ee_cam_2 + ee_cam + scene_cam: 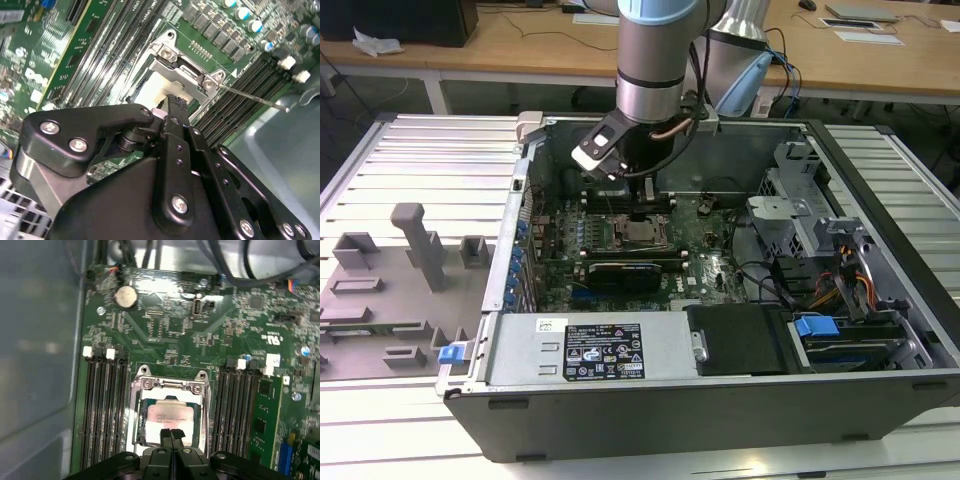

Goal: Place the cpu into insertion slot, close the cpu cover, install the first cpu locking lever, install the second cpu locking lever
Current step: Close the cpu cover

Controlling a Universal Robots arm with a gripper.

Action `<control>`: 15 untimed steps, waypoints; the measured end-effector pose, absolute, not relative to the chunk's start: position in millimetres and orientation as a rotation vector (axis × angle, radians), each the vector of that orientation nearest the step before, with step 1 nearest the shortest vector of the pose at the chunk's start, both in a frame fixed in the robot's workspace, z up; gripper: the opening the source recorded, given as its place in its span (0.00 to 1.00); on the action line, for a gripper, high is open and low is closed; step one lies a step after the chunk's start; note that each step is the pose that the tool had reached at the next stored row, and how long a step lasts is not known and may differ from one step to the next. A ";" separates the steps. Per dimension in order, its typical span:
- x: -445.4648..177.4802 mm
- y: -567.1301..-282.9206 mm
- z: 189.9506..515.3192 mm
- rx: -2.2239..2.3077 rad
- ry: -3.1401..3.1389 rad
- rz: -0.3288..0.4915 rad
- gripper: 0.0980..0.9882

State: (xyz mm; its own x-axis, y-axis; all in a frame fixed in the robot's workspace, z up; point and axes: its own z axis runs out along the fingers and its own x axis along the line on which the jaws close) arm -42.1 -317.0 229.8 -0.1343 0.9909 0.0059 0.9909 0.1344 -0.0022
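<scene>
- The motherboard (165, 325) showed deep green, speckled silver.
- The cpu (169, 416) gleamed pale silvery-beige.
- The cpu cover (167, 385) was dull grey metal.
- The gripper (171, 434) was matte black.
- The arm (655, 70) shone silver, banded pale blue.
- The latch (815, 325) popped bright blue.

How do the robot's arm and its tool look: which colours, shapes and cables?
The arm is a thick silver-grey cylinder with a light blue joint cap. A copper-coloured cable loops at its black wrist, beside a small white and black box. The tool is matte black, with angular links fastened by silver screws and two narrow fingers.
</scene>
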 end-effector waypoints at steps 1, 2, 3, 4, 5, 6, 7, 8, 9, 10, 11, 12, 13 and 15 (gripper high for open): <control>-42.1 -317.0 229.7 -2.036 -2.384 -0.003 0.01; -42.1 -317.0 229.6 -1.997 -2.418 -0.003 0.01; -42.1 -317.0 229.5 -1.940 -2.464 -0.002 0.01; -42.0 -317.0 229.5 -1.906 -2.491 -0.002 0.01; -42.0 -317.0 229.3 -1.844 -2.537 -0.001 0.01; -42.0 -317.0 229.1 -1.785 -2.581 0.002 0.01; -42.1 -317.0 229.1 -1.747 -2.608 0.006 0.01; -42.1 -317.1 229.2 -1.685 -2.651 0.010 0.01; -42.1 -317.0 229.1 -1.638 -2.681 0.011 0.01; -42.1 -317.0 229.1 -1.613 -2.697 0.012 0.01; -42.1 -317.0 229.1 -1.588 -2.712 0.013 0.01; -42.0 -317.0 229.1 -1.553 -2.733 0.014 0.01; -42.1 -317.0 229.1 -1.529 -2.747 0.014 0.01; -42.1 -317.0 229.0 -1.476 -2.776 0.016 0.01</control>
